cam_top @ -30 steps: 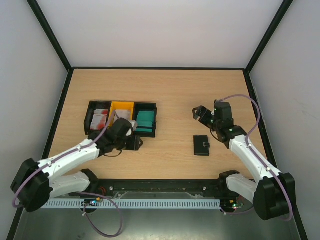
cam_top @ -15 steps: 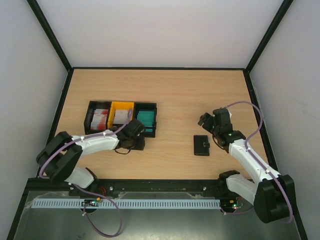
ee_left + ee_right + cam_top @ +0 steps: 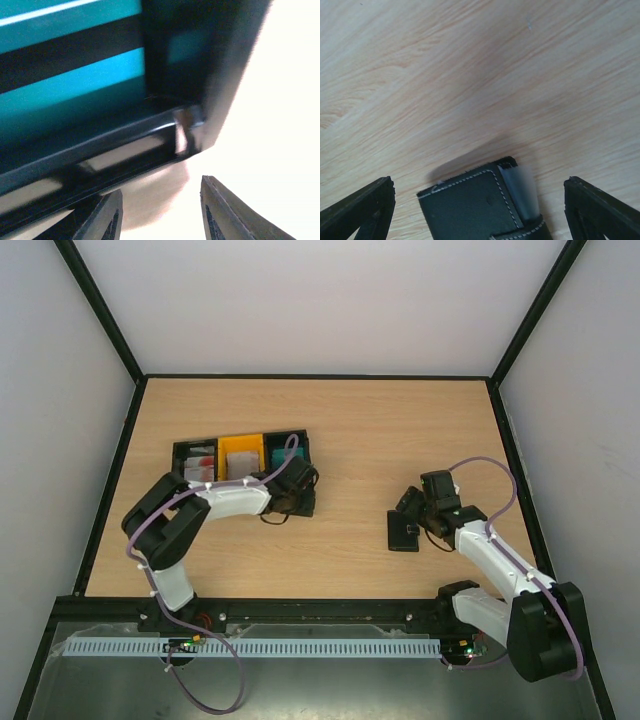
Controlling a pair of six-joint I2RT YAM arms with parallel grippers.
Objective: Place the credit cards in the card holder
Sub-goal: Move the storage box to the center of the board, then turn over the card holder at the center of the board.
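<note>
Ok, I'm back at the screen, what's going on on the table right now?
The left gripper is open and empty at a corner of the black bin that holds the teal credit cards; it has not yet picked one up. The right gripper is wide open over the card holder, which lies on the table between its spread fingers, not gripped.
</note>
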